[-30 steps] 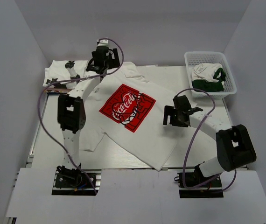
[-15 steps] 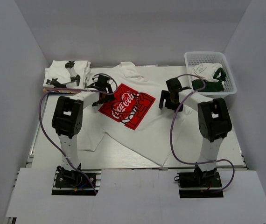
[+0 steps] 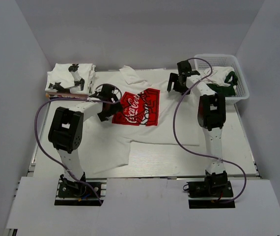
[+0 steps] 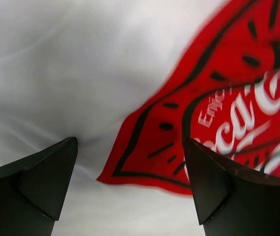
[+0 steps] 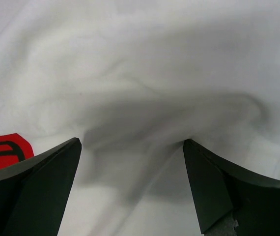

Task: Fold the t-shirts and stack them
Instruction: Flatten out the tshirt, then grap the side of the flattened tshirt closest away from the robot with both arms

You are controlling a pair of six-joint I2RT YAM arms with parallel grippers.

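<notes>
White walls close round a pale worktop [image 3: 228,147] on three sides, and the t-shirt [image 3: 150,132] with the red print [image 3: 136,107] lies spread across its middle, collar toward the left. At the print's left edge is the left end effector [image 3: 108,102], its fingers spread wide; in its wrist view [image 4: 130,142] the print's red corner sits right between and ahead of the fingertips, with plain white cloth off to the left. Whether the tips touch the fabric cannot be told. Just beyond this end effector and to its left, a stack of folded shirts [image 3: 64,77] rests in the far corner. The right end effector [image 3: 178,81] is at the shirt's far right hem corner, also spread [image 5: 131,141], with a shadowed soft fold of white cloth ahead of it and a sliver of the print at its left. Close on its right stands the mesh basket [image 3: 242,83] holding a crumpled white-and-green garment [image 3: 223,81]. Nearer than this end effector, the shirt's right edge runs fairly straight, and bare worktop opens beside it and along the near edge.
</notes>
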